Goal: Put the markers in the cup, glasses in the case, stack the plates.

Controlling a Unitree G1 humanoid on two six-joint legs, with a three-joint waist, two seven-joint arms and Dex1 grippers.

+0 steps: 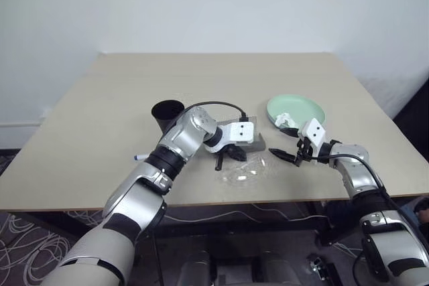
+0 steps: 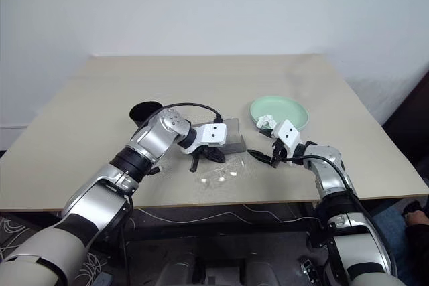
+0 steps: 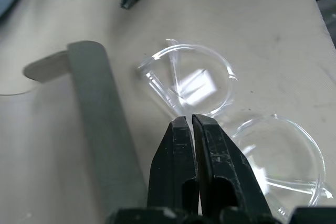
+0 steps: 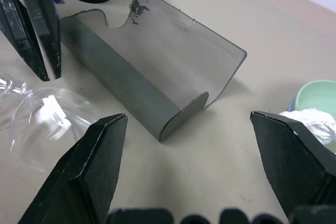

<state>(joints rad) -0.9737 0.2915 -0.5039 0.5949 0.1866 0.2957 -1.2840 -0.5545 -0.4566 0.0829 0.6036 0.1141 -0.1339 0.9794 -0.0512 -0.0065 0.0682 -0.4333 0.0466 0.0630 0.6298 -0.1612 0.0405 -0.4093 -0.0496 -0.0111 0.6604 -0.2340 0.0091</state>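
The clear glasses lie on the table near its front edge, just in front of the open grey case. My left gripper points down at their bridge, shut with nothing between its fingers. My right gripper hangs open to the right of the case, with nothing between its fingers. The black cup stands upright behind my left arm. A marker's blue cap sticks out from under that arm. The mint green plate sits at the right, a light blue rim showing under it.
A crumpled white scrap lies in the green plate near my right gripper. The case lid stands tilted up behind its tray. The tan table stretches bare to the left and far side; its front edge is close below the glasses.
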